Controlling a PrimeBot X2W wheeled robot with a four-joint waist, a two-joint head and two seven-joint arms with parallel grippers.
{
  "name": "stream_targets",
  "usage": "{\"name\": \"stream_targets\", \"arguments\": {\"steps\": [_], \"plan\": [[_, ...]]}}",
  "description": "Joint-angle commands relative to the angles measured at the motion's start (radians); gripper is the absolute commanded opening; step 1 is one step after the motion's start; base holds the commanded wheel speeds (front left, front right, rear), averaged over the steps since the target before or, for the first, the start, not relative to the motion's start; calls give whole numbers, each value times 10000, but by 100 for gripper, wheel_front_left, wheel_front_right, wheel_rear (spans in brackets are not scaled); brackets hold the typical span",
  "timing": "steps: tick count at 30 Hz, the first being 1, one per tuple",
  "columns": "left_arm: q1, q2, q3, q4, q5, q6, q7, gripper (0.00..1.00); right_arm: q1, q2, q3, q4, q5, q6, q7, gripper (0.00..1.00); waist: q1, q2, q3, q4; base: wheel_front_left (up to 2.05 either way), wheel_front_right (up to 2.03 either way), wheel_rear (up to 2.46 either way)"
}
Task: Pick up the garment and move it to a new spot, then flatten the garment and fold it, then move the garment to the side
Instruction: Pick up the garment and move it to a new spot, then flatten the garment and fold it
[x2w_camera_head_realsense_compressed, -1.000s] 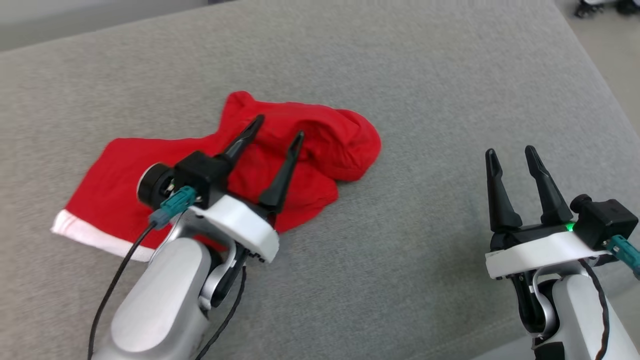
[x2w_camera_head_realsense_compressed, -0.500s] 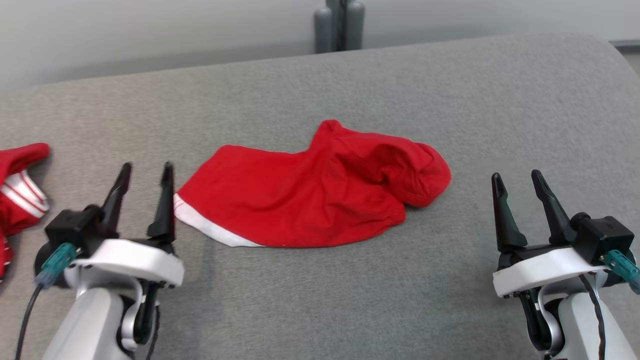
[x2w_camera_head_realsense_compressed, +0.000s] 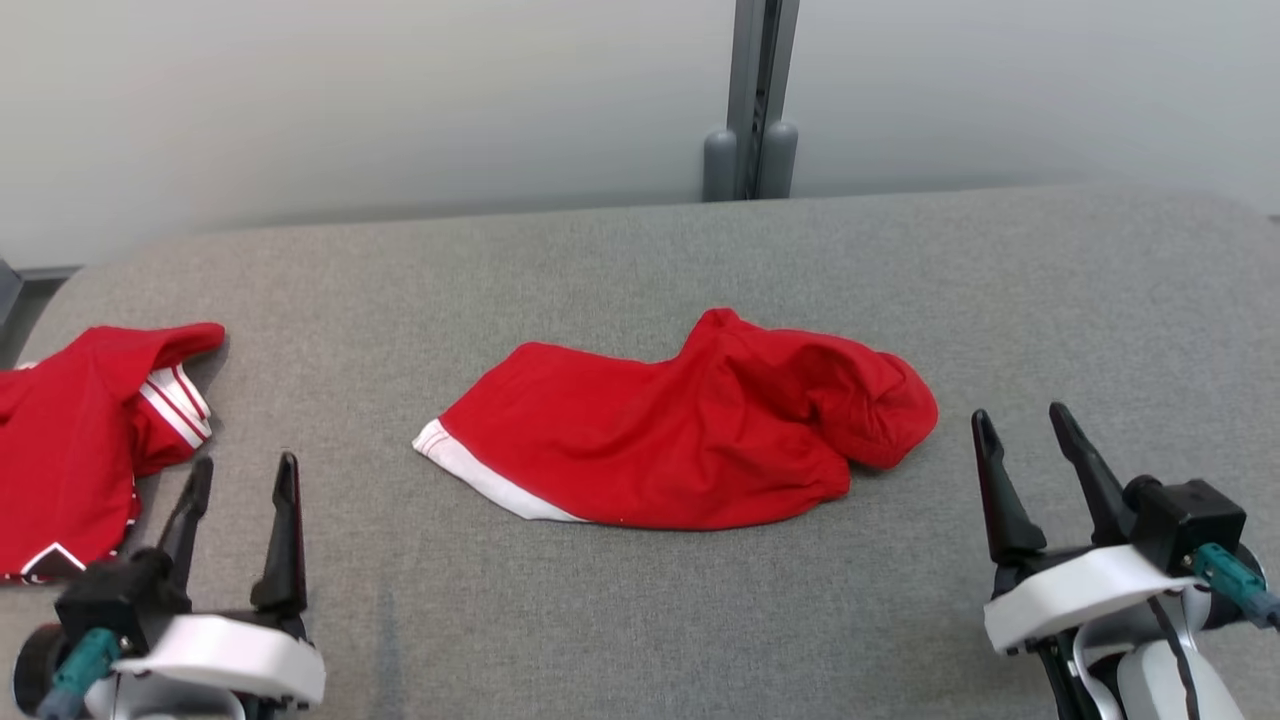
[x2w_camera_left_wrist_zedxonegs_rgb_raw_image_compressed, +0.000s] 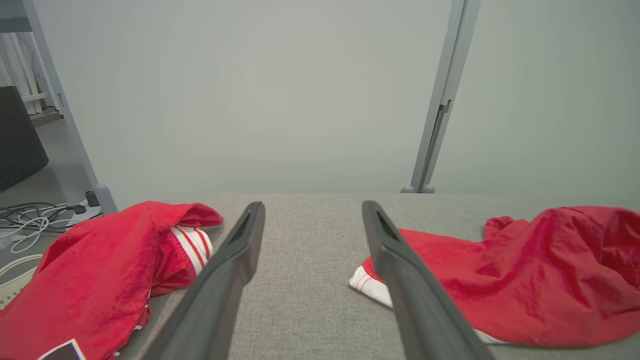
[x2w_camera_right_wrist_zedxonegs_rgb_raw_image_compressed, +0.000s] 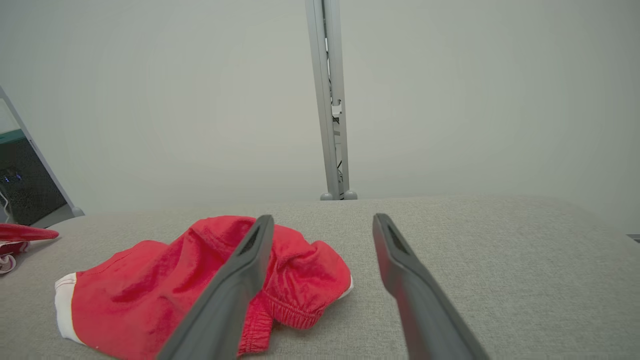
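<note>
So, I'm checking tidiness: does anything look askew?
Yes. The red shorts on the grey cushion lie unevenly: their right end is bunched into a rumpled hump, while the white-hemmed left end lies flat.

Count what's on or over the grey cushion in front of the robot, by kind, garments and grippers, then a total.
Red garments: 2, the middle garment and the striped garment at the left.
Grippers: 2, the left gripper and the right gripper, jaws open, empty.
Total: 4

Lab-like test room: plain pale partition panels (x2w_camera_head_realsense_compressed: 400, 100), grey metal post (x2w_camera_head_realsense_compressed: 755, 90), loose cables (x2w_camera_left_wrist_zedxonegs_rgb_raw_image_compressed: 35, 215) on floor (x2w_camera_left_wrist_zedxonegs_rgb_raw_image_compressed: 62, 175), fabric-covered worktop (x2w_camera_head_realsense_compressed: 640, 250).
</note>
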Motion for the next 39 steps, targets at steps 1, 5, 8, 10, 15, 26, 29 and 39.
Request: {"name": "stream_targets", "arguments": {"steps": [1, 5, 8, 10, 15, 26, 29, 39], "plan": [[377, 94, -44, -246, 97, 124, 47, 100, 251, -53, 7, -61, -21, 1, 96, 100, 0, 0, -320, -68, 0, 0, 0], [1003, 142, -160, -649, 157, 312, 215, 100, 605, -51, 7, -147, 60, 3, 209, 100, 0, 0, -674, -176, 0, 0, 0], [1315, 188, -211, -888, 179, 402, 340, 100, 800, -51, -17, -262, 68, 3, 291, 100, 0, 0, -797, -208, 0, 0, 0], [1503, 221, -209, -967, 169, 487, 399, 100, 909, -51, 5, -301, 36, 1, 349, 100, 0, 0, -879, -233, 0, 0, 0], [1811, 267, -219, -1143, 95, 583, 518, 100, 1101, -51, 2, -475, -27, 1, 464, 100, 0, 0, -1006, -247, 0, 0, 0], [1905, 321, -208, -1301, 12, 680, 593, 100, 1175, -51, 38, -657, 40, 1, 589, 100, 0, 0, -994, -252, 0, 0, 0], [1881, 325, -216, -1321, -4, 716, 610, 100, 1167, -51, 49, -648, 60, 1, 567, 100, 0, 0, -980, -268, 0, 0, 0], [1704, 374, -278, -1292, -38, 740, 655, 100, 1109, -51, 44, -542, 97, 1, 488, 100, 0, 0, -932, -256, 0, 0, 0]]}}
